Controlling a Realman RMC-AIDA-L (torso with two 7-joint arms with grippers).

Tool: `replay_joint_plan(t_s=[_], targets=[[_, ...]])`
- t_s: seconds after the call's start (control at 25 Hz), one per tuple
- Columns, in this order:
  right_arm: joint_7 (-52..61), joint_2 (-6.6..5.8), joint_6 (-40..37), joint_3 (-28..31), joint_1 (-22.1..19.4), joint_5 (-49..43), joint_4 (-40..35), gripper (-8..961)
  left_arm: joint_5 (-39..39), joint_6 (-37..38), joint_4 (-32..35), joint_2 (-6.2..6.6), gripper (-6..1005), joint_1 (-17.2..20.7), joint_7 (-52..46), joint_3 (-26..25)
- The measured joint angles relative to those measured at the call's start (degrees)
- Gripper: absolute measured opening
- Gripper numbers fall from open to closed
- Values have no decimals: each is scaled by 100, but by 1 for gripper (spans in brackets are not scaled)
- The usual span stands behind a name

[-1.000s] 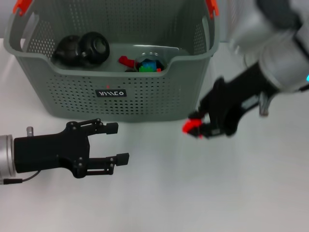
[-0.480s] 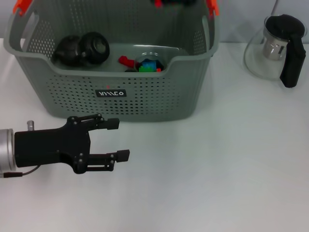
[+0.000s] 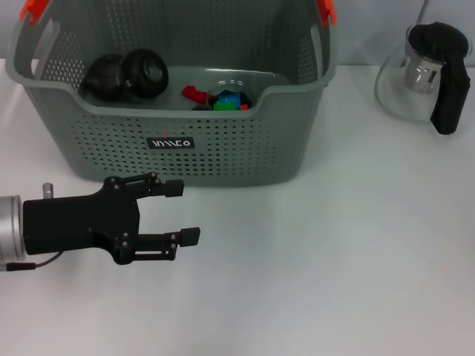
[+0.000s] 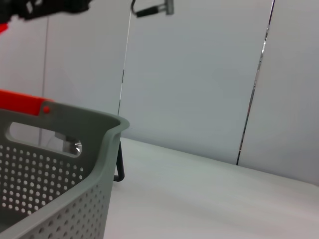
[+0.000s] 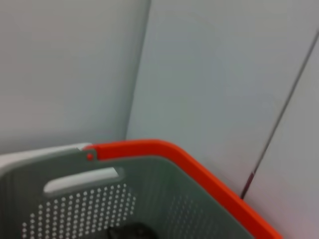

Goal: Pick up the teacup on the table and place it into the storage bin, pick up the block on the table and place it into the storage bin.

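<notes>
One gripper shows for you: the left gripper [image 3: 182, 211] hovers near left above the white table [image 3: 334, 259], fingers spread wide, holding nothing. Just beyond stands the storage bin [image 3: 223, 148], dark teacups [image 3: 137, 74] and coloured blocks [image 3: 226, 100] inside. Far right sits a glass teapot [image 3: 427, 74].

The right claw, with its red block, has left the head view.
</notes>
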Motion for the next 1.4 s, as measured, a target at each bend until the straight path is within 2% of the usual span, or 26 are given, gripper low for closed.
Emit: replay_joint_plan(t_s=[0.28, 0.52, 0.76, 0.92, 1.04, 1.24, 1.4], targets=[[-76, -3, 296, -47, 47, -1, 330, 319, 0, 9, -5, 0, 817, -10, -19, 8], [-69, -5, 355, -32, -2, 13, 290, 576, 0, 11, -11, 0, 817, -10, -24, 26], [-104, 9, 140, -31, -300, 349, -247, 706, 3, 19, -11, 0, 817, 13, -27, 0], [-355, 13, -277, -92, -915, 1131, -985, 792, 1, 31, -3, 0, 817, 27, -34, -24], [-635, 20, -404, -249, -1555, 1703, -1466, 946, -12, 45, 21, 3, 817, 49, -89, -69], [-1290, 11, -757, -615, -2654, 2611, -1967, 939, 0, 364, 40, 65, 817, 102, -78, -549], [-2175, 18, -1265, -742, -3260, 3122, -1802, 939, 0, 451, 41, 87, 817, 152, -51, -754]])
